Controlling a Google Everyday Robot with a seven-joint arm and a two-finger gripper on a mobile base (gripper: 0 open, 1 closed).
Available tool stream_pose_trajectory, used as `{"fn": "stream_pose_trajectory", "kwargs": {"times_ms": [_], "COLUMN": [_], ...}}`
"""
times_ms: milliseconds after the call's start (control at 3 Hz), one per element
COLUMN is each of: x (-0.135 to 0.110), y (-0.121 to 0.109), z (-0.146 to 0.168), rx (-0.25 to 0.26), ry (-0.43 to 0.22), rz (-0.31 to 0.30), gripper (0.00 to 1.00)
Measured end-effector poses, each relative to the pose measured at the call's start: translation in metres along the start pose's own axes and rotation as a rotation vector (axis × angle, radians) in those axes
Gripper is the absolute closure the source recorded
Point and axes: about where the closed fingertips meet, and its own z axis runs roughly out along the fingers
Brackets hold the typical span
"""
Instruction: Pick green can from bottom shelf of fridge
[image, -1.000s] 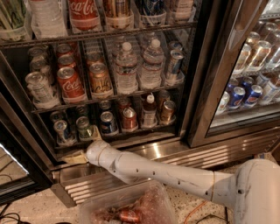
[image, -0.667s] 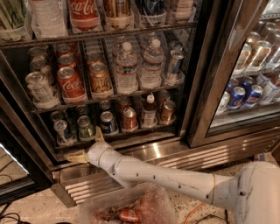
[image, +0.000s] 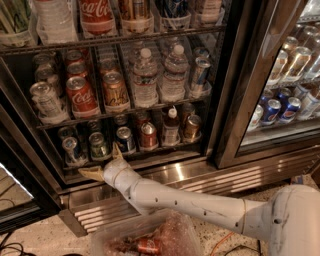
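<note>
The fridge (image: 231, 95) stands open, with dark wire racks of drinks. On the bottom shelf (image: 165, 151) the green can (image: 98, 145) stands upright in the front row, between a silver-blue can (image: 70, 148) on its left and a dark blue can (image: 124, 139) on its right. My gripper (image: 103, 162) is at the shelf's front edge, just below and in front of the green can. It is open and empty: one finger points left, the other points up between the green and the dark blue can.
Further right on the shelf are a red can (image: 148, 135), a small bottle (image: 171, 126) and a brown can (image: 191, 126). The rack above holds Coca-Cola cans (image: 81, 96) and water bottles (image: 145, 77). A steel base grille (image: 115, 212) and a plastic bag with a can (image: 150, 243) lie below.
My gripper has moved slightly towards the shelf, closer to the green can. Nothing on the shelves has moved.
</note>
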Motion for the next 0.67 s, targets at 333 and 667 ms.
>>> {"fn": "stream_pose_trajectory", "kwargs": {"times_ms": [333,667], "x": [-0.0005,-0.0025], "y": [-0.0005,0.0024], "z": [0.0008,0.0068], "rx": [0.002,-0.009], "ry": [0.0,0.004], "rz": [-0.003,-0.019], "gripper": [0.1,0.21]}}
